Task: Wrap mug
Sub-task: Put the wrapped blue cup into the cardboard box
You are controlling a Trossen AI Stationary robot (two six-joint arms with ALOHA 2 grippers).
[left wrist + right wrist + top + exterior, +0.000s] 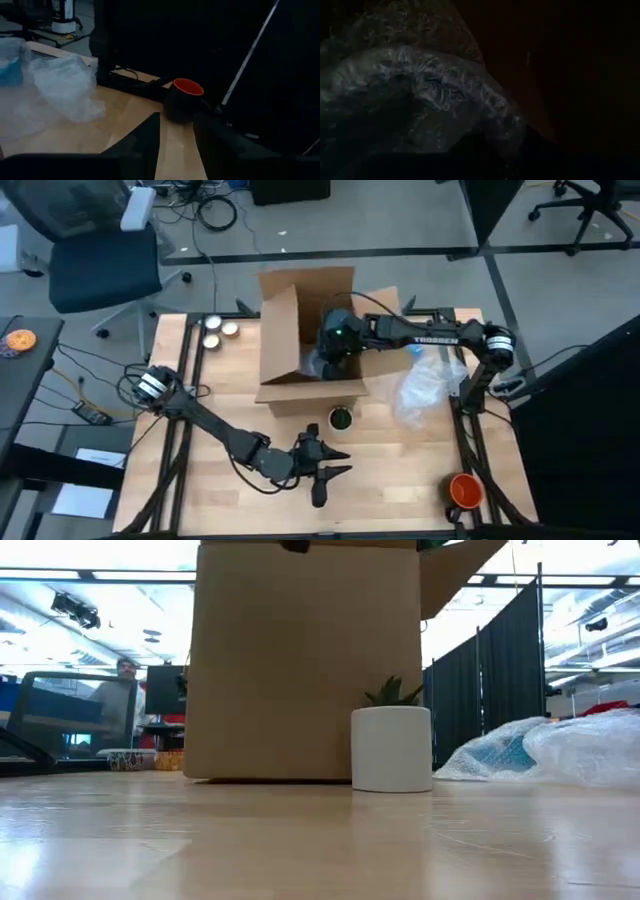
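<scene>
Not far along, going by these shots. Orange mug [465, 490] sitting bare in the lower right of the high view, near the table [220, 405] edge, no wrap on it at all, well apart from the loose bubble wrap [425, 385] heaped right of centre. Same mug [183, 98] dead ahead in the left wrist view, upright, nothing touching it. So wrapping itself not yet started, probably just fetching material.

Right gripper [335, 345] reaching down inside the open cardboard box [300, 330] at upper centre, with crinkled bubble wrap [435, 95] filling its wrist view. Can't tell if closed on anything, too dark in there.

Left gripper [322, 465] low at bottom centre of the high view, fingers [145, 137] spread apart, holding nothing, pointed toward the mug.

Small white planter [392, 747] parked just in front of the box, not involved.
</scene>
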